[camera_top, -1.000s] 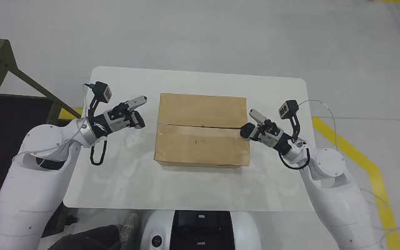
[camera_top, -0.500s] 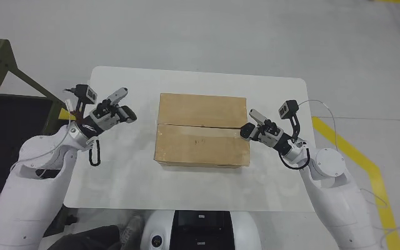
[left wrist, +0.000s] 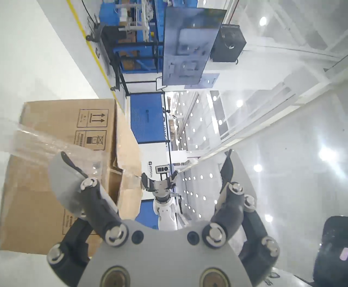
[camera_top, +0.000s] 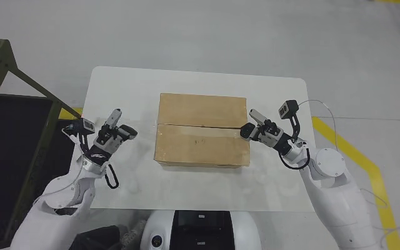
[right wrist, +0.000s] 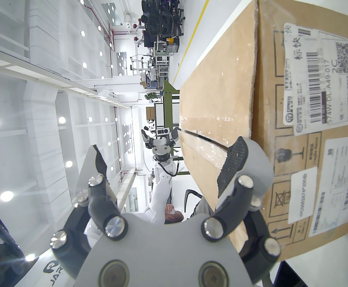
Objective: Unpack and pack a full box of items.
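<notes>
Ceiling lights (left wrist: 262, 20) are shining over the grey floor (camera_top: 219, 31); a yellow line (camera_top: 326, 130) is running past the white table (camera_top: 125, 87).

We find print on the brown cardboard box (right wrist: 231, 89). The end facing the right wrist camera carries a large white shipping label (right wrist: 312, 81) with barcodes, a square code and characters. Near it are a smaller white sticker (right wrist: 304, 194) with a line of letters and digits and another white sticker (right wrist: 337, 160) with lines too fine for us to read. Black framed handling pictograms (right wrist: 289, 153) run along that end, one showing a crossed-out symbol (right wrist: 280, 197). On the opposite end we see a framed pair of arrows (left wrist: 92, 118) just beside a crossed-out pictogram (left wrist: 89, 140).
</notes>
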